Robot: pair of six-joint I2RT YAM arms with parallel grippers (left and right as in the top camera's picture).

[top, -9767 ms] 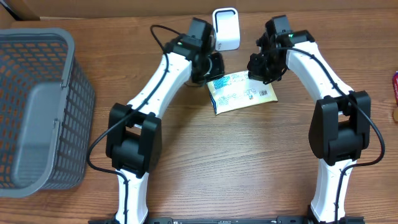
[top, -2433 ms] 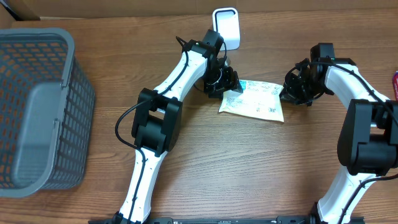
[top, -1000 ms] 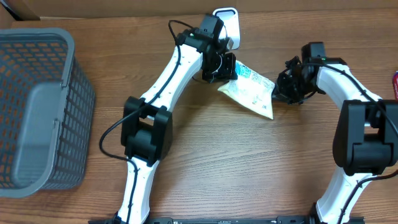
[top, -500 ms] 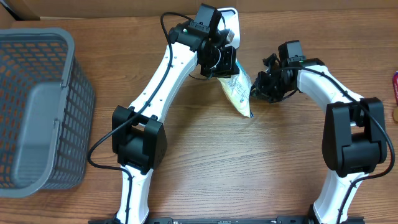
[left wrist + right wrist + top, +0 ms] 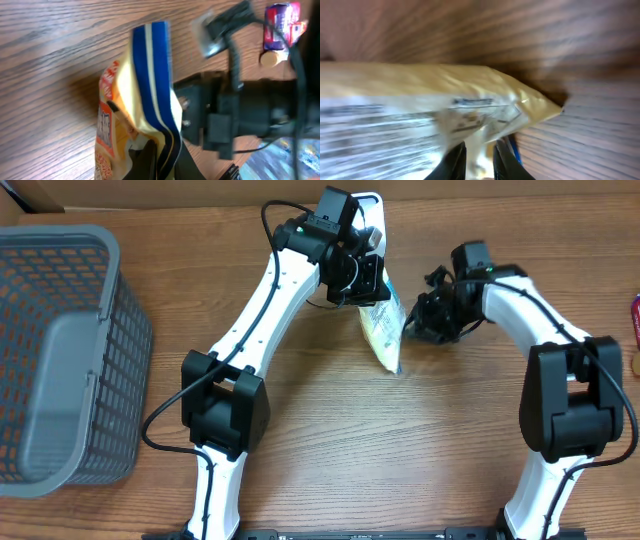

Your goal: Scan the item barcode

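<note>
Snack packet (image 5: pixel 384 332): yellow with blue stripes, held up between the two arms just in front of the white scanner (image 5: pixel 374 210). It is turned nearly edge-on to the overhead camera. I can't tell whether its lower tip touches the table (image 5: pixel 400 450).
Left gripper (image 5: pixel 370 295): clamped tight on the packet's upper end, with the film bunched between its fingers (image 5: pixel 145 161).
Right gripper (image 5: pixel 415 320): close against the packet's right side. Its fingers (image 5: pixel 454 160) stand a narrow gap apart with the packet's edge between them. The view is blurred, and I can't tell whether they are pinching it.
Basket (image 5: pixel 60 235): grey mesh, at the table's left edge, close beside the left arm. Inside I see its grey floor and mesh walls.
Right edge: a small red wrapped item (image 5: pixel 636 315) lies there, far from the packet.
</note>
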